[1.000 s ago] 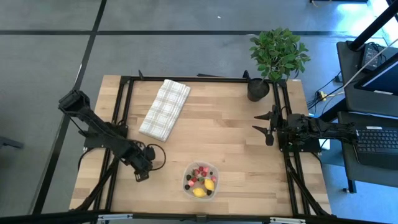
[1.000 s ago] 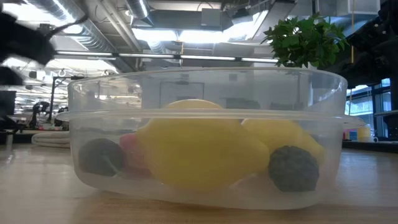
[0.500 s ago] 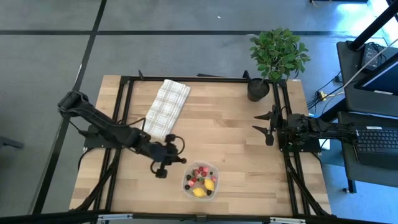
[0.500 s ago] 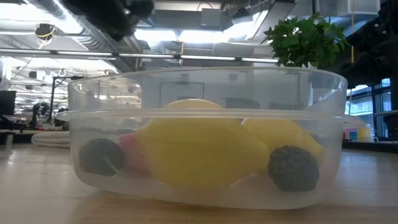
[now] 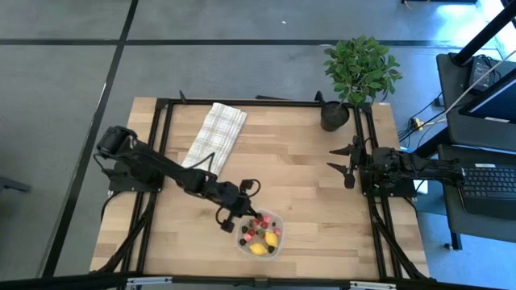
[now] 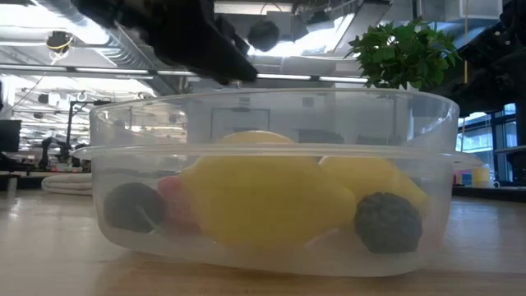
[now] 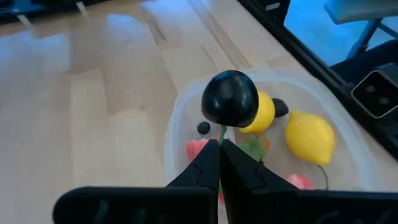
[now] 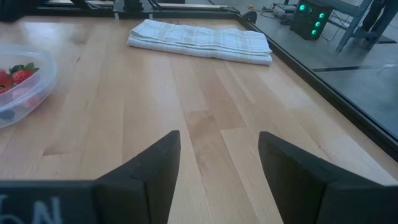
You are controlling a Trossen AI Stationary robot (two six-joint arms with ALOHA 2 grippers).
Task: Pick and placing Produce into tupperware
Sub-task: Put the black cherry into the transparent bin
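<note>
Left hand (image 7: 219, 149) pinching dark berry (image 7: 229, 99) stem above tupperware (image 7: 174, 118); right hand (image 8: 214, 158) spread, idle.

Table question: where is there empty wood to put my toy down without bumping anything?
The widest bare wood lies between the checked cloth and the right gripper, below the plant pot. It is crowded by the tupperware, where the left gripper holds a dark berry above it.

Robotics laboratory in an open-plan industrial hall. A butcher-block table (image 5: 306, 193) framed by black metal rails (image 5: 379, 225) stands on grey floor marked with dark lines, beside a laptop workstation (image 5: 492, 181). Exposed ceiling ducts (image 6: 123, 41) and strip lighting (low view) span the room behind.
</note>
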